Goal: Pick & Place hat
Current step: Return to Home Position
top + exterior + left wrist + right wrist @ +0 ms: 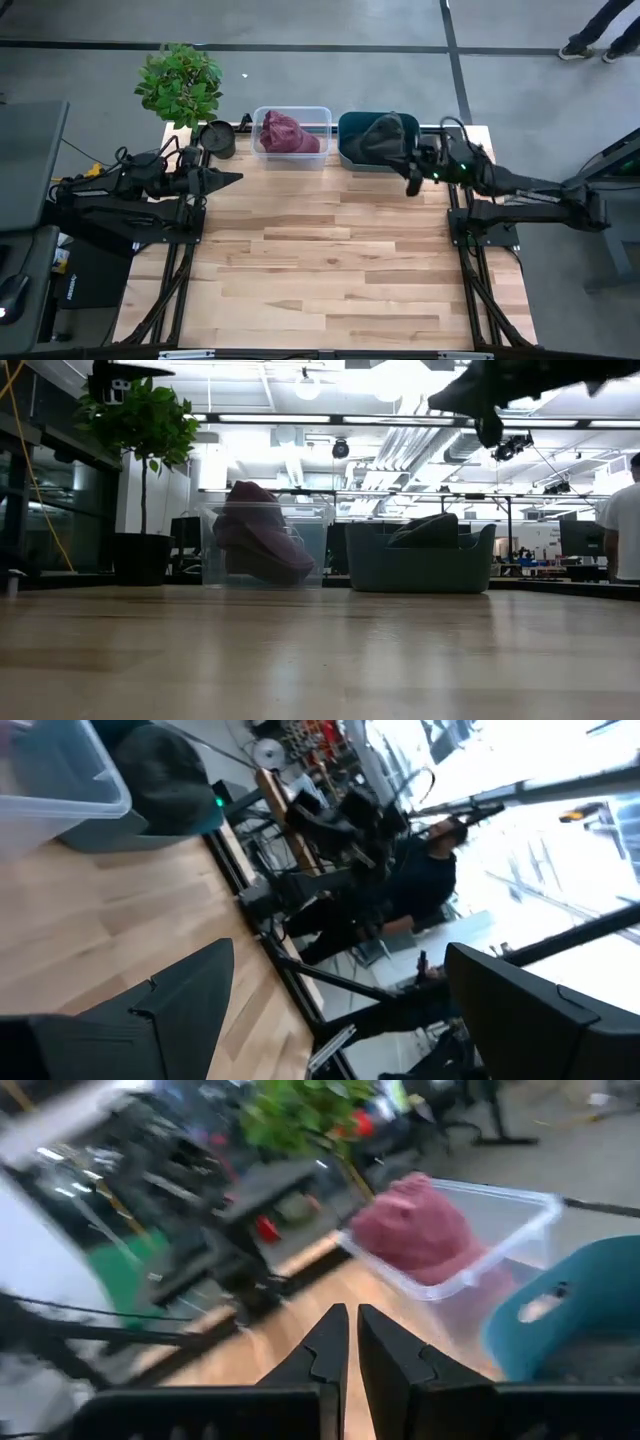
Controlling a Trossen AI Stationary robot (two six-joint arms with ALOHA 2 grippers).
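Note:
A maroon hat (288, 133) lies inside a clear plastic bin (318, 112) at the table's far edge; it also shows in the right wrist view (412, 1230). Beside it on the right, a dark grey hat (380, 135) lies in a teal bin (346, 122), its crown rising above the rim (430, 528). My right gripper (412, 184) hangs in the air just near of the teal bin, shut (352, 1330) with nothing between its fingers. My left gripper (232, 179) stays at the table's left side, open (338, 948) and holding nothing.
A potted plant (180, 82) and a black pot (217, 138) stand at the far left corner. The wooden table top (330, 260) stretches toward the near edge. A person (425, 870) sits beyond the table's right side, and another stands on the floor (600, 30).

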